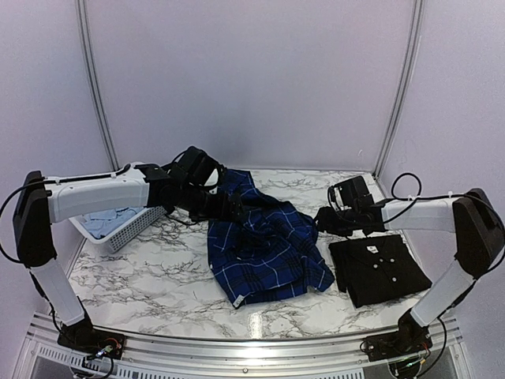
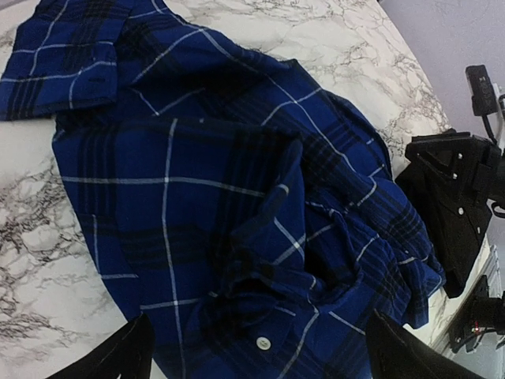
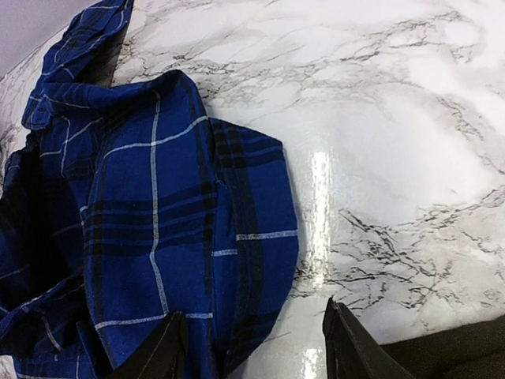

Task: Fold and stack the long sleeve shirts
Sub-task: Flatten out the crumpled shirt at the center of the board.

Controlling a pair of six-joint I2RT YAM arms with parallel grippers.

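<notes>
- Clearly, the royal-blue-and-navy plaid cloth shirt (image 1: pixel 264 249) is lying crumpled and unfolded on the white marble-patterned table (image 1: pixel 142 276), with its cloth bunching into a ridge through its middle and one part trailing off toward the far side.
- The left gripper (image 1: pixel 231 208) is hovering over the plaid shirt's far-left part with its jaws spread wide and gripping nothing; closing there is likely to be pinching several bunched layers at once, so the shirt would be lifting as a lump rather than spreading.
- The right gripper (image 1: pixel 319 219) is hanging at the plaid shirt's right edge, its jaws parted and grasping nothing, with bare table showing between the fingers (image 3: pixel 170 347); a grab from here is risking a miss, catching only the hem.
- The plain black shirt with white buttons (image 1: pixel 379 268) is lying folded just right of the plaid shirt, close under the right arm; any sideways drag is risking nudging it open.
- Both grippers are working near each other across the plaid shirt, so uneven pulling is likely to be twisting the cloth.
- The pale blue shirt (image 1: pixel 106 221) is sitting in the white plastic lattice basket (image 1: pixel 130 233), well left of the plaid shirt, not yet folded onto any stack.
</notes>
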